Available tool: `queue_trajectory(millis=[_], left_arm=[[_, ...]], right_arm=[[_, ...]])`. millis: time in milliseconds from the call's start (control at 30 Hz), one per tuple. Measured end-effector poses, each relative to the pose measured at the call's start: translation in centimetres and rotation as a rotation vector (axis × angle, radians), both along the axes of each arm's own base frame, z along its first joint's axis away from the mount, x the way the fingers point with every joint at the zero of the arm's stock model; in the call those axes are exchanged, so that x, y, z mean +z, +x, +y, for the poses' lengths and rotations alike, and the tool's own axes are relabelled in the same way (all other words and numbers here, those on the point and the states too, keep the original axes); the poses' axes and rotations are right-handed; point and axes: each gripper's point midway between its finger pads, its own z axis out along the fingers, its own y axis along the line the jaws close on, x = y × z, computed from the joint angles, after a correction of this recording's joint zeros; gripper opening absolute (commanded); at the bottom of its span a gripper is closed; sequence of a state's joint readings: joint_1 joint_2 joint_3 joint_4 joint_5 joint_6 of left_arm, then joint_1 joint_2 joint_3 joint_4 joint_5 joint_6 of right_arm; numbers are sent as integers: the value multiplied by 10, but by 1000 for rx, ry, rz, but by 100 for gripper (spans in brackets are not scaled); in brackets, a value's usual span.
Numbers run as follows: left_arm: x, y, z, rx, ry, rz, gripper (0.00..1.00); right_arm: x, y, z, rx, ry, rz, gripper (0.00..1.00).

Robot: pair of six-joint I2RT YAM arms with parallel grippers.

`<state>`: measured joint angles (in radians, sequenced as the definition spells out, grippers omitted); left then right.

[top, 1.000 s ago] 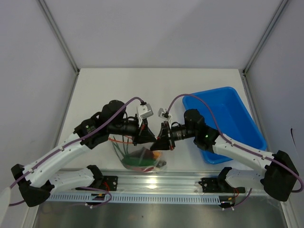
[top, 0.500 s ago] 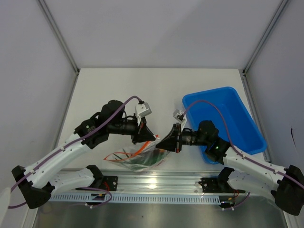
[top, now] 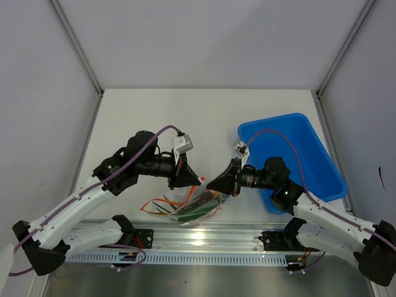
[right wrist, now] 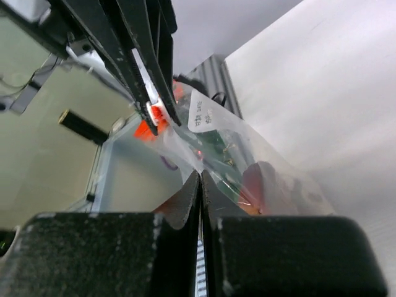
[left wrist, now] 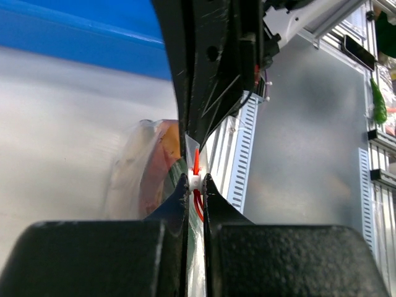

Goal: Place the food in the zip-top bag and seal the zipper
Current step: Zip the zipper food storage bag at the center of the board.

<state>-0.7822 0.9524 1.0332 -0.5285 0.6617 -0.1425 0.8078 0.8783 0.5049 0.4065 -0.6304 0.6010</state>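
The left gripper (top: 198, 180) and the right gripper (top: 210, 185) meet tip to tip over the near part of the table (top: 204, 117), with the zip-top bag (top: 197, 209) hanging crumpled between and below them, close to the aluminium rail (top: 204, 238) at the table's front edge. In the left wrist view the left gripper's jaws are pressed together on the zipper (left wrist: 197, 163), the orange-red strip and a small white piece pinched right at the fingertips. In the right wrist view the right gripper's jaws are likewise closed, nipping the clear film of the bag at its upper edge, just beside the left gripper's hold. The food (right wrist: 272, 185) sits inside the bag, showing as dark red and green shapes through the plastic. A white sticker (right wrist: 199, 116) on the bag carries dark print, too blurred to read. The blue tray (top: 309, 148) lies to the right, behind the right arm.
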Motion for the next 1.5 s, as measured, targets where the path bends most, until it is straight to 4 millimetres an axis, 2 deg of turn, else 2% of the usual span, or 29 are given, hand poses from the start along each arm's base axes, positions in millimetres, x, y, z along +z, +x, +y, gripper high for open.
queue_trajectory(millis=[33,100,133,233,433,567,633,667,700,900,1067,1300,1500], left_arm=[[0,-2,0,-7,1,6,1],[-1,-5,1,-20,0,21,0],[0,-7,1,-28,-3,27,1],[2,-11,0,-50,-11,39,1],[4,-15,-1,-70,-12,56,1],[3,-15,-1,-70,-1,68,1],[2,-15,-1,-69,4,74,1],[1,-15,0,-70,7,77,1],[1,-15,0,-69,10,80,1],[0,-14,0,-64,17,86,1],[1,-9,0,-44,19,76,1],[-1,1,1,6,33,46,1],[-2,5,9,53,34,19,1]], right_arm=[[-2,-2,3,29,-10,4,28],[-8,-5,8,83,-34,11,46],[-12,-6,10,111,-55,20,52],[-16,-11,20,195,-102,18,53],[1,-23,34,347,-113,-38,47],[-1,-32,38,409,-116,-41,40],[-5,-35,39,430,-122,-34,21],[-7,-36,40,438,-125,-32,2],[-9,-37,40,447,-129,-23,0],[-9,-37,43,446,-131,-12,0],[-5,-24,42,340,-125,-15,0],[10,6,8,107,-26,16,0],[18,15,-9,29,19,39,0]])
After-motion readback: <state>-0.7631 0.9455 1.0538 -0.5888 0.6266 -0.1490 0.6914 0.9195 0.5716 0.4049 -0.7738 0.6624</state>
